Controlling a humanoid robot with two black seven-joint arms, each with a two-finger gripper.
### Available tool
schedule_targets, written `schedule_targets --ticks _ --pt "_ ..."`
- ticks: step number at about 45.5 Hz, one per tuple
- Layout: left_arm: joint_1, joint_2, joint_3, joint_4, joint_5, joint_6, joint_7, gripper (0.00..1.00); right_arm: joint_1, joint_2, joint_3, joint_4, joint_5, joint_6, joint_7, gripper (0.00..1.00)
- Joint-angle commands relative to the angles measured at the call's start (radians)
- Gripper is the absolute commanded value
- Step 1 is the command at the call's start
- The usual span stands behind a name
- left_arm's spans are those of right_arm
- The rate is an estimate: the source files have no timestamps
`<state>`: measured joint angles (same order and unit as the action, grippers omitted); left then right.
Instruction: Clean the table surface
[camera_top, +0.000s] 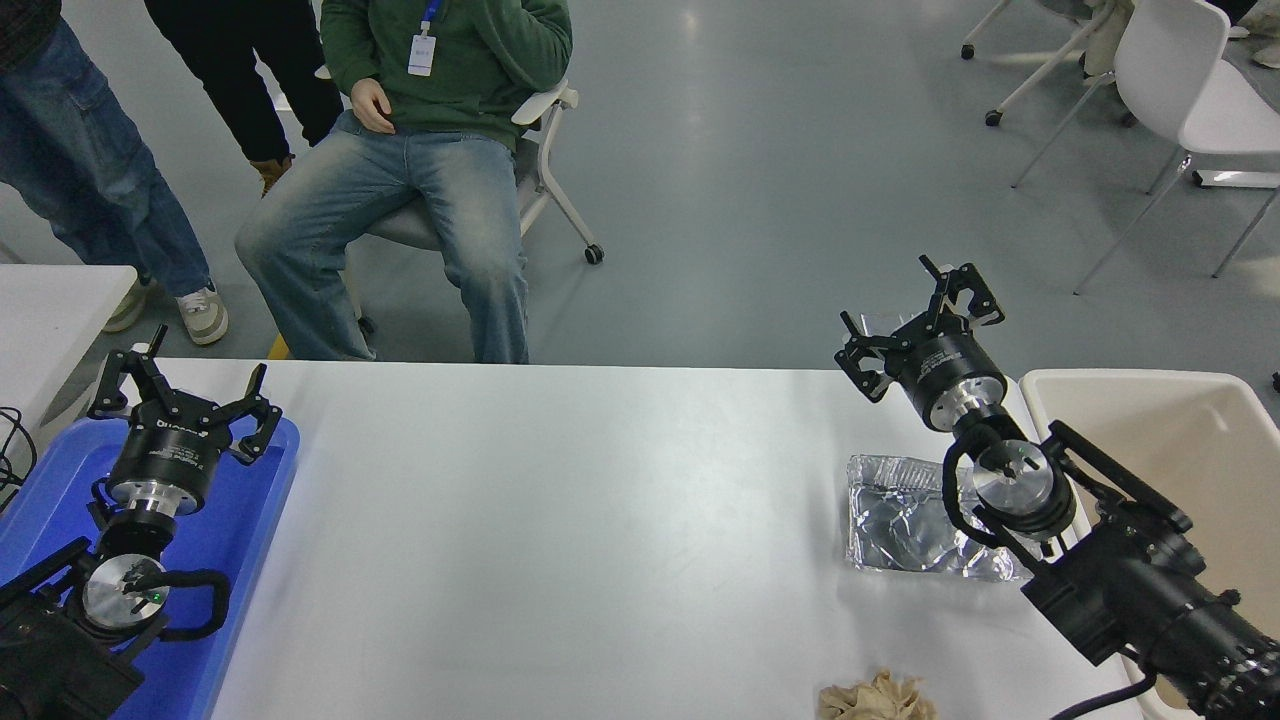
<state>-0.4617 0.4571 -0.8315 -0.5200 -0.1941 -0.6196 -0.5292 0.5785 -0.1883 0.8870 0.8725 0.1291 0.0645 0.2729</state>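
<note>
- My right end effector (920, 335) hovers at two o'clock over the counter's far edge, black fingers spread apart, empty.
- The smooth matte-white counter (560, 520) fills the middle.
- Crinkled silver foil tray (900, 520) lies at three o'clock; a crumpled beige wad (875, 698) at five.
- My left end effector (180, 400) sits open over the blue tray (230, 540) at nine.

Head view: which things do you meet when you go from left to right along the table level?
Blue tray → left tool → table surface → foil tray → right tool → cream bin.
</note>
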Motion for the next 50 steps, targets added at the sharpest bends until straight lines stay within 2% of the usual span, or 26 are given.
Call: schedule_targets --ticks 1,50 --pt "0.000 0.000 0.000 0.000 0.001 0.000 0.000 1.00 -0.054 0.041 0.018 -0.003 0.023 0.044 0.000 1.00" --pt "0.000 0.000 0.000 0.000 0.001 0.000 0.000 1.00 -0.051 0.026 0.024 -0.023 -0.003 0.054 0.008 1.00"
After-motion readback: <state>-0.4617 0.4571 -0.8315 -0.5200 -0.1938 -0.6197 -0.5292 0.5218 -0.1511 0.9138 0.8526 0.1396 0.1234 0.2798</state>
